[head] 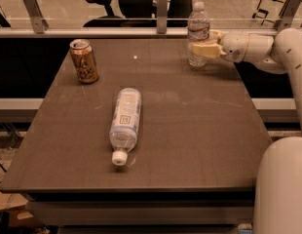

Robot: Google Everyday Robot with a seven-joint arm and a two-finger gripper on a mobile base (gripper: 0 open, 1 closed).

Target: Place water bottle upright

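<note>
Water bottle point(198, 27) upright at far rt of table point(199, 126), w/ gripper point(200, 48) clamped round its lower half.

Warm, dim amber light all over, and the hand point(200, 44), far back at the right of the tabletop point(199, 130) and clasped around the upright water bottle point(198, 26), catches it softly on its pale shell. Left of the hand, a tiny bright glint sits on the dark surface. Nearer the camera than the hand, the lying larger bottle point(125, 121) throws only a thin, soft shadow, so the light falls from above.
</note>
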